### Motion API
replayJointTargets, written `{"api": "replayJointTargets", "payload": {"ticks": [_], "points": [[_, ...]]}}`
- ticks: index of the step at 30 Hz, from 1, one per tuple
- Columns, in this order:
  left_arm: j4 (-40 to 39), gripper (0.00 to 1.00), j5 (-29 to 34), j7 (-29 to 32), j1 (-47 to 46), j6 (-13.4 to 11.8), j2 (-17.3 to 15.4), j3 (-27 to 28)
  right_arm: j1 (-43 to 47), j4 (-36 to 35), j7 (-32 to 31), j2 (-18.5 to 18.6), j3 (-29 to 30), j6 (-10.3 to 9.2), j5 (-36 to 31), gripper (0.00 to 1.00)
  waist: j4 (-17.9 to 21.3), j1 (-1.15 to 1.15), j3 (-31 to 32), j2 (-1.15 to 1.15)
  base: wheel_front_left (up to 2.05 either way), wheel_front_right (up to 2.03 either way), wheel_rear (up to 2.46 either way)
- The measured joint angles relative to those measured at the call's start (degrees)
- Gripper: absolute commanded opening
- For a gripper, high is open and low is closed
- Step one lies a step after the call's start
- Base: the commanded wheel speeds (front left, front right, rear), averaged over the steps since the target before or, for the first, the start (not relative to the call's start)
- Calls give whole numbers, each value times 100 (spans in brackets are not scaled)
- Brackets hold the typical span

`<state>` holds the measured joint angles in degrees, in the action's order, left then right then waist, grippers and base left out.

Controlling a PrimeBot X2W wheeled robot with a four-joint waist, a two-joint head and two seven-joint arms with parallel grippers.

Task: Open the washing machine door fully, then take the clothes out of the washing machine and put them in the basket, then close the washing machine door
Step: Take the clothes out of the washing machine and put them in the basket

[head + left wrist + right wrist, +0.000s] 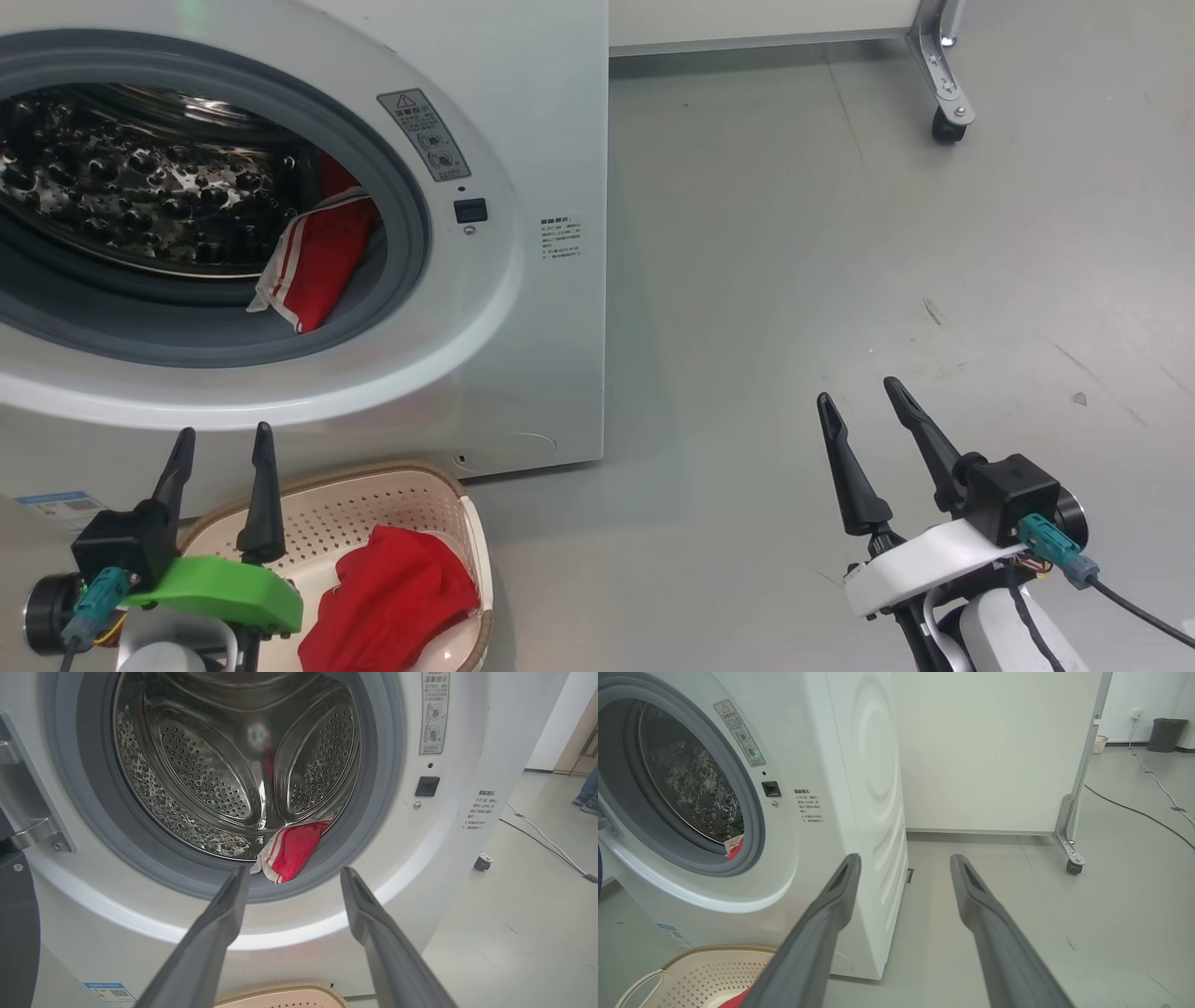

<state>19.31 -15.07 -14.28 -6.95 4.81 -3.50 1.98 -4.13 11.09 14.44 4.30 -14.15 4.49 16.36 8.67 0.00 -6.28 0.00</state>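
Observation:
The white washing machine stands at the left with its drum mouth uncovered. By the metal hinge, a dark edge of the washing machine door shows swung out to the left. One piece of the clothes, red with white stripes, lies on the grey gasket at the mouth's lower right. Below the machine sits the cream basket with a red garment in it. My left gripper hangs open over the basket's left side, pointing at the drum. My right gripper is open over bare floor.
A white panel on a castor wheel stands behind the machine at the right. Cables run across the grey floor toward a dark bin. A person's feet show far off to the right.

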Motion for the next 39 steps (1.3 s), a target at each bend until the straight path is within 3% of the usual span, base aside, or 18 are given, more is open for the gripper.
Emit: {"api": "replayJointTargets", "payload": {"ticks": [39], "points": [[-124,100,58,0,29,-3,46,41,0,0,0,-71,75,51,-23,100,135,0,-103,0,0,0,0]]}}
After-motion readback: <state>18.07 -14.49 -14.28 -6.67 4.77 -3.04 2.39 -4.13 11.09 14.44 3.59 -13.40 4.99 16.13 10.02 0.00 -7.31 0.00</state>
